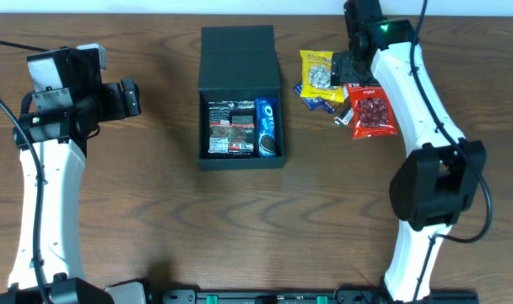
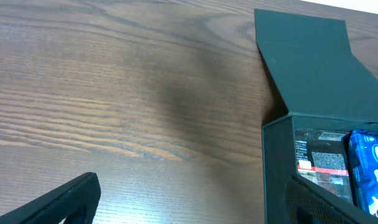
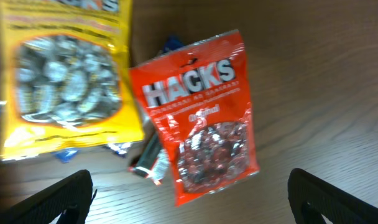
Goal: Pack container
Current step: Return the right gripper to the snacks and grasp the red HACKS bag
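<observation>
The dark teal-black container [image 1: 240,160] stands mid-table with its flap lid [image 1: 238,55] folded open to the back. Inside lie a dark snack packet [image 1: 229,127] and a blue Oreo pack [image 1: 267,127]. The left wrist view shows the container [image 2: 313,93] to the right of my open, empty left gripper [image 2: 189,208], which hovers left of it [image 1: 132,97]. My right gripper [image 1: 351,66] is open and empty above a red Hacks packet [image 3: 201,118], a yellow packet [image 3: 61,74] and a dark bar [image 3: 148,155]; its jaws [image 3: 198,205] straddle the red packet's lower end.
The loose snacks lie in a pile right of the container: the yellow packet [image 1: 321,74], the red packet [image 1: 373,114] and small blue-wrapped pieces [image 1: 311,97]. The rest is bare wood-grain table [image 1: 155,211].
</observation>
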Tool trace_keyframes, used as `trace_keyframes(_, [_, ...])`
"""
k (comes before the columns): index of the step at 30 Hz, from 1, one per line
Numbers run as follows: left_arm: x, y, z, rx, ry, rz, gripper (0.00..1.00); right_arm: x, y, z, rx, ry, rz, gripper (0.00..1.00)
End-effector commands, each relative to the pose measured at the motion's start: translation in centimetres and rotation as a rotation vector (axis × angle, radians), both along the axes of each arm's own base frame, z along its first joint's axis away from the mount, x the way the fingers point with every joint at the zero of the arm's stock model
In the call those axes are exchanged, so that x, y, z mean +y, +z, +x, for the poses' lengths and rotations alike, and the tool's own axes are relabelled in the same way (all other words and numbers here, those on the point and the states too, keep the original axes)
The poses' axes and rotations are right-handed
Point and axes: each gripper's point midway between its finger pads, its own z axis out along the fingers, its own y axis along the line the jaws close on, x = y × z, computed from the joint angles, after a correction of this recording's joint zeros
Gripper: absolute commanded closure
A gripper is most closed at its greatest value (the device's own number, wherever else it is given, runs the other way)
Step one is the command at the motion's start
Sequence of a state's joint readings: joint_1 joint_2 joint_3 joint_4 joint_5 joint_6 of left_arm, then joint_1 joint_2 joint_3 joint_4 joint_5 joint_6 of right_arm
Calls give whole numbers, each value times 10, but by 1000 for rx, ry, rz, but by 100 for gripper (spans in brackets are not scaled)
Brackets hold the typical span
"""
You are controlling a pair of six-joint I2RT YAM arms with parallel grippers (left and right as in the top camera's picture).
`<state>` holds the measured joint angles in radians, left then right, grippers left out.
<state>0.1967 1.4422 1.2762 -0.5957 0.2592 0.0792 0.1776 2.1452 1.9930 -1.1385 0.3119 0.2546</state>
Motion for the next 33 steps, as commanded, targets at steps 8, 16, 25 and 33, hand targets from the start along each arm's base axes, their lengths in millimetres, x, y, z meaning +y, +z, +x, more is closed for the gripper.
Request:
trace_keyframes(8, [1,-3,0,13,-1,-6,4,-18,-64,-4,179,75,-167,1])
trace_keyframes(16, [1,-3,0,12,-1,-6,4,-38,-91,-1,219,50,-201,2])
trace_keyframes(25, [1,-3,0,11,-1,-6,5,-59,-97,2,216,8,-220,45])
trace_keyframes(33, [1,-2,0,9,-1,-5,5,-58,-101,4,213,8,-219,87])
